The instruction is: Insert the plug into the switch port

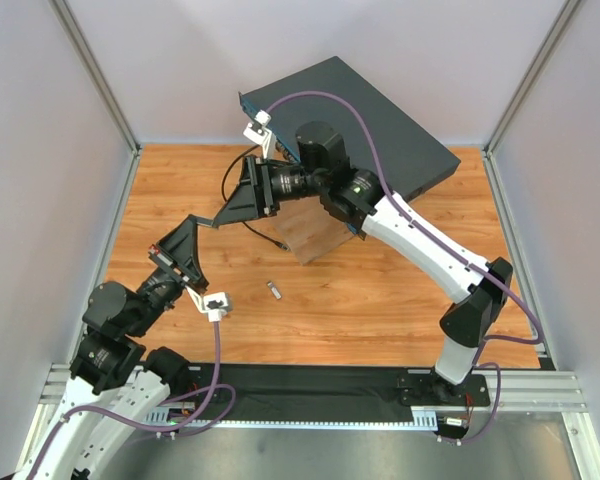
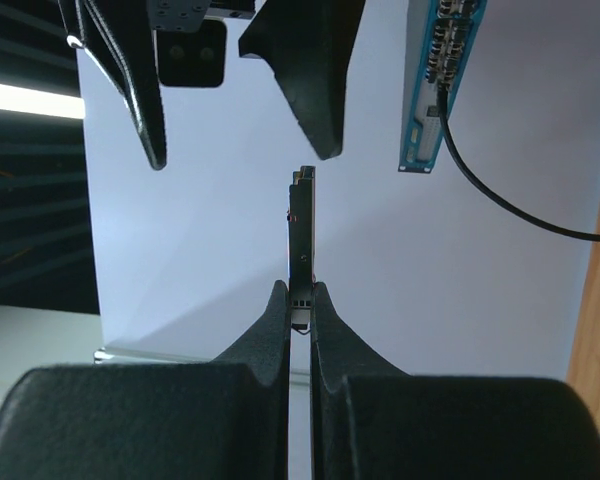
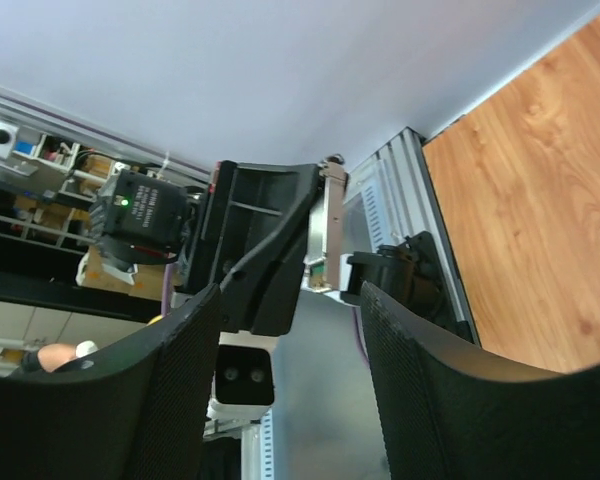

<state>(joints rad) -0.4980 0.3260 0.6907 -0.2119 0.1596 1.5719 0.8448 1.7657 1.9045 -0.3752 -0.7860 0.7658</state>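
My left gripper (image 2: 300, 290) is shut on the plug (image 2: 301, 235), a thin dark piece that sticks out past its fingertips. Facing it is my right gripper (image 3: 290, 295), open, with both fingers (image 2: 310, 90) just beyond the plug's tip and not touching it. In the right wrist view the plug (image 3: 323, 225) shows as a thin silver strip in the left gripper's hold. From above, the left gripper (image 1: 205, 222) and right gripper (image 1: 228, 208) meet over the table's left middle. The dark grey switch (image 1: 380, 120) lies at the back; its teal front edge (image 2: 435, 90) carries a row of ports.
A black cable (image 2: 500, 205) is plugged into the switch's front and loops over the table (image 1: 242, 215). A pale wooden board (image 1: 315, 238) lies under the right arm. A small metal piece (image 1: 274, 290) sits loose on the wooden tabletop (image 1: 380, 300). Grey walls enclose the sides.
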